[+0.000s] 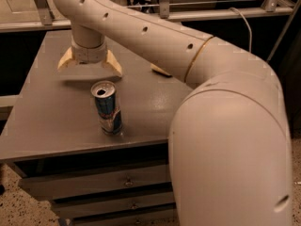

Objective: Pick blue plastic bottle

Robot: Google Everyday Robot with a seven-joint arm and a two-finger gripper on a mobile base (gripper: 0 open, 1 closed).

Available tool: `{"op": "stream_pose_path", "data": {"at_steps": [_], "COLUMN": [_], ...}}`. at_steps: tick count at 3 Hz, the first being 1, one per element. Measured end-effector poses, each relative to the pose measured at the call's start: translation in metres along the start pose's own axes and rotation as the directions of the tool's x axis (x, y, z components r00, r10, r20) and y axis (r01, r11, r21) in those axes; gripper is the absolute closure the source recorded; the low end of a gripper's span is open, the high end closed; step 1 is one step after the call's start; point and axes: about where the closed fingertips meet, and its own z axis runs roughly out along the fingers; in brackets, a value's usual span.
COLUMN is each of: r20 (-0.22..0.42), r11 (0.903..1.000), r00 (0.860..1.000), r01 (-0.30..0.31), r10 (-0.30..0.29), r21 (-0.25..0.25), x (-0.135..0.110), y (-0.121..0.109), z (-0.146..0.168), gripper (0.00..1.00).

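My gripper (pixel 89 68) hangs over the back left of the grey table (pixel 47 126). Its two tan fingers (pixel 65 60) are spread wide apart, so it is open and holds nothing that I can see. The blue plastic bottle is hidden; my wrist and gripper cover the spot at the back left. A blue-and-silver drink can (pixel 107 108) stands upright near the table's front edge, just in front of the gripper.
My large white arm (pixel 221 117) fills the right half of the view and hides the table's right side. A sliver of a yellow object (pixel 160 70) shows behind the arm. Drawers (pixel 99 185) sit under the tabletop. A metal rail (pixel 164 15) runs behind.
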Motion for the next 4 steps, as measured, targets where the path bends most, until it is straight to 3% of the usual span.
{"op": "stream_pose_path", "data": {"at_steps": [1, 2, 4], "r20": [-0.013, -0.075, -0.113], "r11": [0.9943, 0.9809, 0.9800], "r00": [0.996, 0.984, 0.979], "r01": [0.092, 0.167, 0.182], "r10": [-0.091, -0.160, -0.172], "r21": [0.054, 0.099, 0.080], "x": [0.002, 0.010, 0.014], "y": [-0.038, -0.070, -0.061], "z": [-0.001, -0.012, -0.017], "gripper": [0.00, 0.00, 0.00]}}
